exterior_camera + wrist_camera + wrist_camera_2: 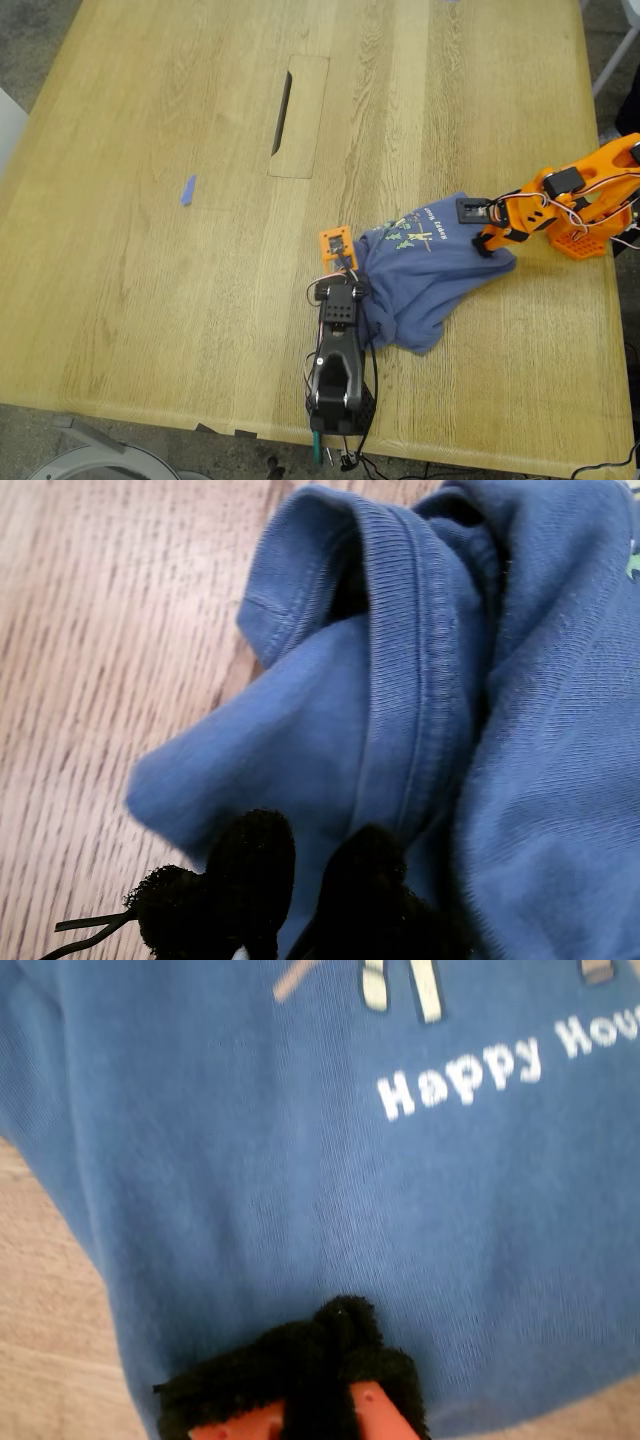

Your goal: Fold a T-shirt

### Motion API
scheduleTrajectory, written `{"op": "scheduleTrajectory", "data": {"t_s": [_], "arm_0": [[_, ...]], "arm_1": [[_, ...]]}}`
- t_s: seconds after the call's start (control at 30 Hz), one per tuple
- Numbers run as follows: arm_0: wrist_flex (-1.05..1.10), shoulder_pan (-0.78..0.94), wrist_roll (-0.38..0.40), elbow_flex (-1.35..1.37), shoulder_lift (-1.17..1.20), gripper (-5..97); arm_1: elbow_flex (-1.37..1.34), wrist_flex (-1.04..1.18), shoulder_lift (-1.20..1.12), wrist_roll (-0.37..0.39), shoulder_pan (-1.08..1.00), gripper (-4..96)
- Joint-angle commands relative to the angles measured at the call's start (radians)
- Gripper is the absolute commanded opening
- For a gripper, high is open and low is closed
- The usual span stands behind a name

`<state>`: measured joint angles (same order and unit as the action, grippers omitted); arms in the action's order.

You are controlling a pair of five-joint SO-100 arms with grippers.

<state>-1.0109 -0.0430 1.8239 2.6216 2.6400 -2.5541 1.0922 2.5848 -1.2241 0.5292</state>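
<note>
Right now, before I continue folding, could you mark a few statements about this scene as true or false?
1. The T-shirt lies flat and fully spread. False: it is bunched up between the two arms.
2. The lettering on the shirt includes the word "Happy". True.
3. A small purple strip lies on the table, apart from the shirt. True.
4. The shirt covers the slot in the table. False: the slot is uncovered, away from the shirt.

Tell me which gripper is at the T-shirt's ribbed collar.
My first gripper, on the black arm: the T-shirt's ribbed collar is at its tips. My second gripper, orange arm, is on plain fabric near the lettering.
</note>
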Motion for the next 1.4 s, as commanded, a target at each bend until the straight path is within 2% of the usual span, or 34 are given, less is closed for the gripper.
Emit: {"op": "scheduleTrajectory", "data": {"t_s": [0.0,0.37,0.67,0.9,1.13,1.37], "arm_0": [[-0.038,0.046,-0.002,-0.011,0.100,9],[-0.202,0.264,-0.012,-0.035,0.313,9],[-0.227,0.520,-0.011,-0.026,0.413,9],[-0.225,0.687,-0.014,-0.002,0.503,9],[-0.216,0.859,-0.005,0.049,0.629,9],[-0.242,1.028,0.021,0.152,0.885,0]], "arm_1": [[-0.005,0.049,0.066,-0.002,-0.014,0.1],[0.040,0.354,0.313,-0.100,-0.308,0.1],[-0.005,0.543,0.565,-0.175,-0.709,0.1],[-0.078,0.557,0.759,-0.199,-1.143,0.1],[-0.144,0.439,0.813,-0.206,-1.486,0.1],[-0.204,0.330,0.813,-0.213,-1.746,0.1]]}}
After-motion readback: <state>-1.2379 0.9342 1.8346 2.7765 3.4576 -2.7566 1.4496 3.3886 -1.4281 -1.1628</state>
